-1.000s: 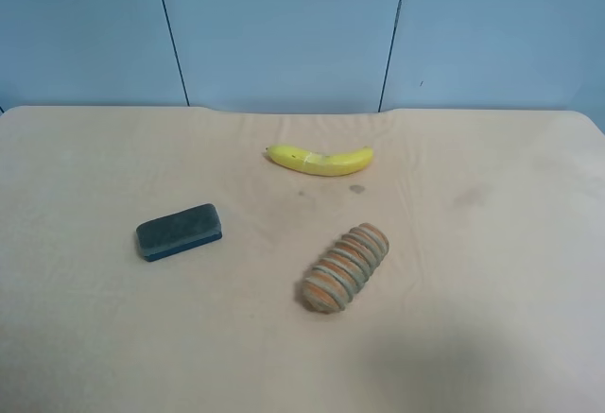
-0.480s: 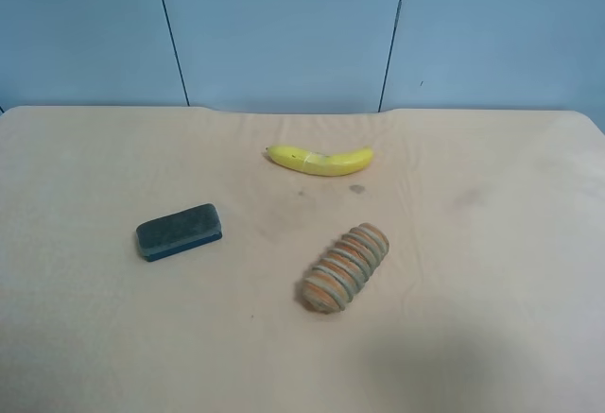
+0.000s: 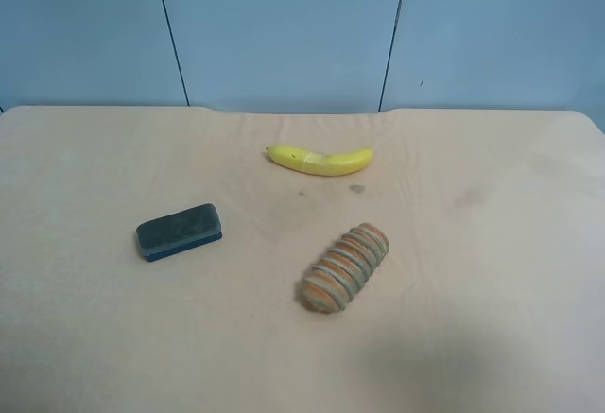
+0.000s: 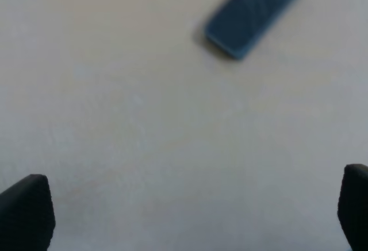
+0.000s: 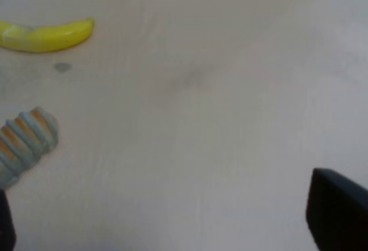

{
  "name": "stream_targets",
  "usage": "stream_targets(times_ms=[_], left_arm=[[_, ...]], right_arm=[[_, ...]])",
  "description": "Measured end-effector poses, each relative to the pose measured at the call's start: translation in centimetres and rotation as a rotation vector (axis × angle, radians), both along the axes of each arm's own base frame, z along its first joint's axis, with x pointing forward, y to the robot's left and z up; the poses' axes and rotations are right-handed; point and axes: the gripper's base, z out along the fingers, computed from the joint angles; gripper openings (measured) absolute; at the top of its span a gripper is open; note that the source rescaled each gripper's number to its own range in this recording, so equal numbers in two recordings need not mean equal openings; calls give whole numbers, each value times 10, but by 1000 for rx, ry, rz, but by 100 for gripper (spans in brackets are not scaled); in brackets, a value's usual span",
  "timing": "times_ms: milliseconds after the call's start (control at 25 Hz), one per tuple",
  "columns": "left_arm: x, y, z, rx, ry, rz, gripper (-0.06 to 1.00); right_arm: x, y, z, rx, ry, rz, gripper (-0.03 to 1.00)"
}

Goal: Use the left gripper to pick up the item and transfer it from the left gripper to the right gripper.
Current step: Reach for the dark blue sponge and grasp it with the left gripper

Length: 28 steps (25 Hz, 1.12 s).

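While both grippers hang wide open with nothing between their fingers, the eraser (image 3: 179,232) lies flat on the left part of the table (image 3: 473,271) in the high view. It is untouched, with its felt side up and its blue base down. Its long axis runs almost straight across that view, tilted a little so that the right-hand end sits slightly nearer the blue wall (image 3: 284,25) than the left-hand end.

Further right and further back, near the middle, the banana (image 3: 319,160) also lies crosswise, its tips curling up toward the wall. Nearer the front, just right of centre, the ribbed cylinder (image 3: 345,267) slants from front-left to back-right.

Seen from its wrist camera, the left gripper (image 4: 190,213) has its two dark fingertips far apart with bare table between them. The eraser is well ahead of them and lies at a slant to them. The right gripper (image 5: 172,219) is spread just as wide over bare table, with the end of the cylinder near one finger and the banana further off.

Set against the high views of a second and half a second ago, the eraser, banana and cylinder lie exactly where they were, at the same angles.
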Motion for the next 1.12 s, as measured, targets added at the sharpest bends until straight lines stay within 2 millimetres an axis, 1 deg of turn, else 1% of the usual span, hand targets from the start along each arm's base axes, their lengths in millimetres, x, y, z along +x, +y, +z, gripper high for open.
stream_targets(times_ms=[120,240,320,400,520,680,800,920,1120], left_arm=[[30,-23,-21,167,108,-155,100],[53,-53,-46,339,164,-320,100],[63,-72,-62,434,175,-413,100],[75,-86,-79,482,181,-445,100],[91,-99,-100,483,189,-429,100],[109,-114,-121,480,224,-426,100],[126,-118,-130,432,252,-393,100],[139,-117,-141,396,276,-384,100],[149,-115,-164,382,326,-395,100]], right_arm=[[0,0,0,0,0,0,100],[0,0,0,0,0,0,100],[0,0,0,0,0,0,100],[0,0,0,0,0,0,100],[0,0,0,0,-1,0,100],[0,0,0,0,-2,0,100],[0,0,0,0,-2,0,100],[0,0,0,0,-2,0,100],[0,0,0,0,-2,0,100]])
